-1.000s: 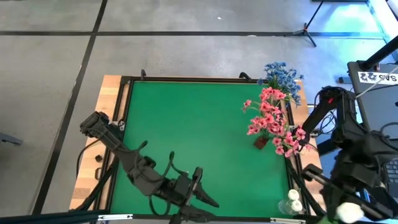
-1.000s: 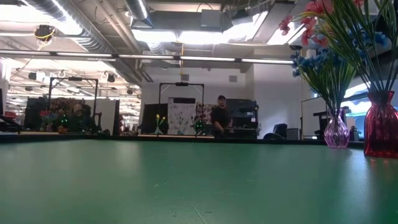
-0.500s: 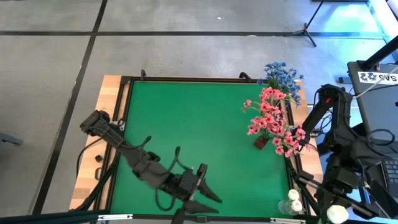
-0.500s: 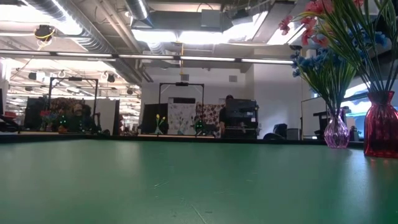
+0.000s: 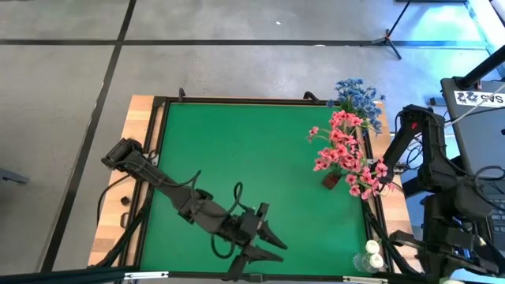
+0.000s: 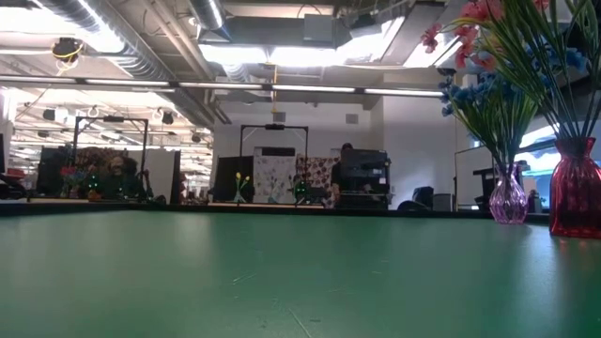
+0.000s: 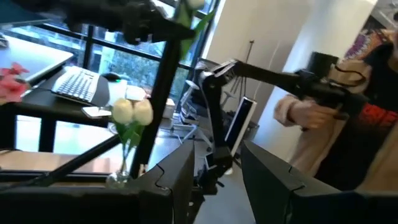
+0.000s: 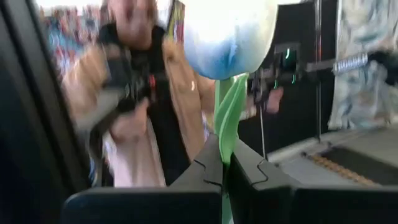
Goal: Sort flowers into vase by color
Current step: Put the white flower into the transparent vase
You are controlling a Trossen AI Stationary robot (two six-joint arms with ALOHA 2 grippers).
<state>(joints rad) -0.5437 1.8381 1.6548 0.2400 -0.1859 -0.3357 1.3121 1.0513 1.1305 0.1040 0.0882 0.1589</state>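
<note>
Over on the left of the high view, the left arm stretches high over the green counter (image 5: 237, 150), and its hand (image 5: 272, 244) sits near the front edge with both fingers spread apart and nothing between them. The left wrist view backs that up: there's a clear gap between the two dark fingers (image 7: 174, 180), and past them you can see two white buds (image 7: 132, 112) standing in a clear vase beyond the counter edge.

Moving right, the pink flowers (image 5: 343, 154) stand upright in a red vase (image 5: 331, 181) near the counter's right edge. Just behind them, in the far right corner, are the blue flowers (image 5: 359, 95). In the low view the blue ones sit in a pinkish glass vase (image 6: 508, 200) and the pink ones in the red vase (image 6: 576, 199), side by side at the right.

At the front right corner, the white buds (image 5: 372, 253) sit in their clear vase.

Far right, the right arm hangs off past the counter edge. Its hand (image 8: 225, 163) is clamped shut on the green stem of a white tulip bud (image 8: 230, 34), the bud sticking up above the fingertips. A person in a tan jacket (image 8: 140, 118) stands blurred behind it.
</note>
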